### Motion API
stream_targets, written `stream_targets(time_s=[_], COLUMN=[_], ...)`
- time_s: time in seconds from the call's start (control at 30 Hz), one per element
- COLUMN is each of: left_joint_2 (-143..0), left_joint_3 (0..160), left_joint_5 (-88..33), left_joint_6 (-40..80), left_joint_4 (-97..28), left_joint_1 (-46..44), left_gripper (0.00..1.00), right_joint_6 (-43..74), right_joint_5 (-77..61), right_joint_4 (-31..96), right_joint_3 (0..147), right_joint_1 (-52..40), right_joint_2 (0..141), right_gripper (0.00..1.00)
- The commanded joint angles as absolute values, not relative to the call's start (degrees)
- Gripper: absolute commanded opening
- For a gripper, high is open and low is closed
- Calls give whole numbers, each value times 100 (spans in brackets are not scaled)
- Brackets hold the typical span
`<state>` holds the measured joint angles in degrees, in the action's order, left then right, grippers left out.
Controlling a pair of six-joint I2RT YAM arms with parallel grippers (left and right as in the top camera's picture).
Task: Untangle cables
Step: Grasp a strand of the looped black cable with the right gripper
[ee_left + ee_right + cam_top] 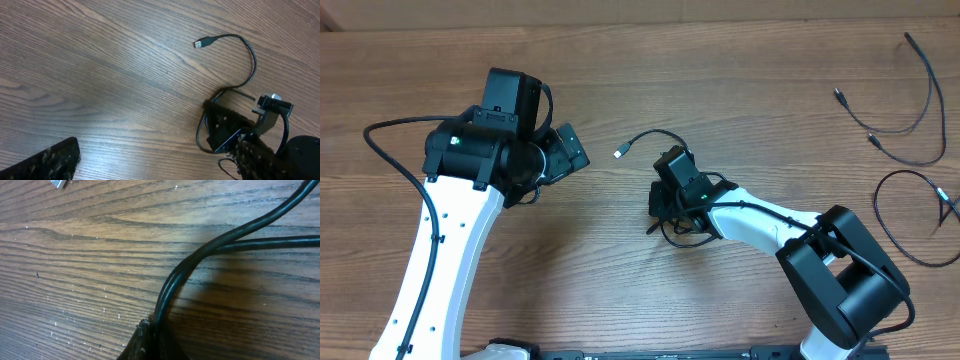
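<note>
The right gripper point(667, 208) is clenched on a thin black cable point(650, 134). In the right wrist view, two glossy round strands point(225, 237) curve together and run down against a dark fingertip point(141, 341) at the bottom edge. Around the jaws the cable lies in a small loose coil on the table. From the coil one smooth strand arcs away and ends in a flat silver plug point(200, 43) lying on the bare wood. The left gripper point(568, 150) stands released, well apart from the coil, and one textured black finger point(45, 162) shows in its own camera. The table point(720, 60) is brown with fine straight grain. Near the far right edge lie two more thin cords, one forked cord point(931, 85) and one open loop point(877, 205), both separate from the held cable.
</note>
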<state>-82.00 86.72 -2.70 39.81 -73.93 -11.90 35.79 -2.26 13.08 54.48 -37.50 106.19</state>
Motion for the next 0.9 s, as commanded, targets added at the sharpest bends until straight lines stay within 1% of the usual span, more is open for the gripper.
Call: stream_targets(time_s=[0.0,0.1,0.33,0.87], left_joint_2=[-8206,-8206,-8206,-8206], left_joint_3=[8689,8689,8689,8689], left_joint_5=[-191,-189,-189,-189], left_joint_6=[3854,3852,3854,3854], left_joint_4=[-7389,-7391,-7391,-7389], left_joint_1=[-1192,-1192,-1190,-1192], left_gripper=[99,100,100,99], right_joint_6=[3559,3559,3555,3557], right_joint_5=[-290,-360,-1013,-1013], right_joint_4=[1549,1549,1551,1715], right_joint_3=[5133,5133,5179,5188], right_joint_1=[-3791,-3791,-3787,-3763], right_joint_2=[11078,11078,11030,10425], right_gripper=[4,4,4,4])
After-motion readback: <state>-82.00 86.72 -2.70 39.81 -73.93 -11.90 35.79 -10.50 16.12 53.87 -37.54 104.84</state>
